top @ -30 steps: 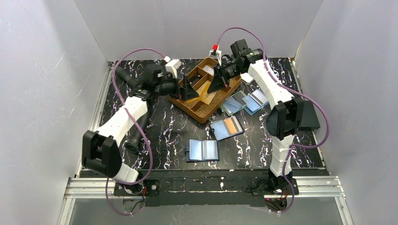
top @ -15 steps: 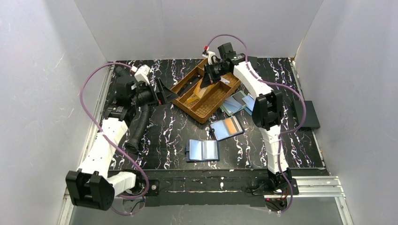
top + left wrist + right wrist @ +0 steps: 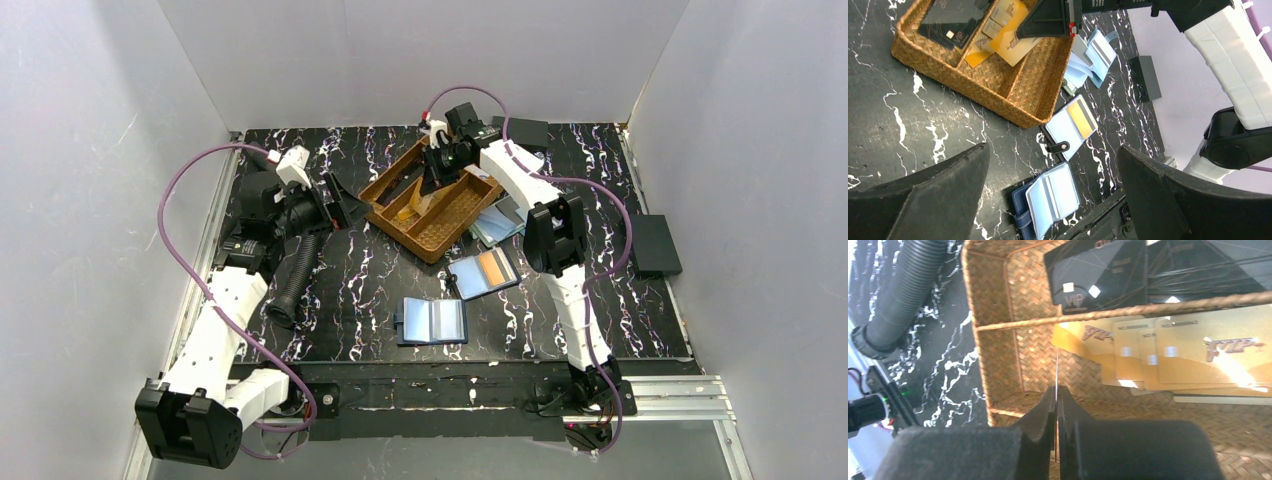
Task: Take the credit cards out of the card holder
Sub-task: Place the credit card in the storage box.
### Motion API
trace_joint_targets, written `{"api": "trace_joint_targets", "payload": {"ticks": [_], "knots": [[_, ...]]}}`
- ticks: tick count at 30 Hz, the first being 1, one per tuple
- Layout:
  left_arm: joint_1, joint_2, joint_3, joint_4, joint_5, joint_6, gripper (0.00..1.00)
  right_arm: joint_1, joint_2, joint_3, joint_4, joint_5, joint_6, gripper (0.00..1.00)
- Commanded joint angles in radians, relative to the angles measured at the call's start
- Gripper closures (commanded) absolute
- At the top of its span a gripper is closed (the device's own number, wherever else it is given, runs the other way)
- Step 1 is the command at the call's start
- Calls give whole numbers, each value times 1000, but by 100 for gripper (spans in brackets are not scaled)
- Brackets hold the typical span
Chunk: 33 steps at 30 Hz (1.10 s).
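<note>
Card (image 3: 1055,367), apparently edge-on, stands pinched in right pincer (image 3: 1056,391) above basket (image 3: 998,335).

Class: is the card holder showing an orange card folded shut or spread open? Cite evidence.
Spread open: the card holder lies flat, both inner panels facing up, the orange card sitting in one pocket.

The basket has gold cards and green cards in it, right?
Not green. The basket has gold cards and black cards in it. The right wrist view shows them.
</note>
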Motion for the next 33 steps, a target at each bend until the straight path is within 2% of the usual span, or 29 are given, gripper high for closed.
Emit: {"api": "trace_joint_targets", "payload": {"ticks": [1,4,7,9,15,20,23,28,33], "knots": [[1,-40,-30,5,26,-28,2,-4,26,66,21,105,-10,90],[1,-54,-45,18,42,-41,2,-3,39,82,18,175,-20,77],[3,-77,-64,25,39,-70,2,-3,37,121,12,277,-47,53],[8,-89,-88,51,47,-111,2,-4,22,135,7,335,-70,46],[25,-94,-154,160,123,-246,2,-12,-95,115,-6,391,-192,39],[25,-70,-160,158,205,-287,2,-14,-266,39,-118,202,-409,30],[22,-76,-170,137,234,-301,2,-14,-385,-43,-179,123,-490,28],[-33,-151,-185,81,190,-286,2,-48,-560,-197,-233,55,-531,22],[-167,-197,-180,-7,101,-201,2,-155,-659,-287,-284,-78,-524,20]]}}
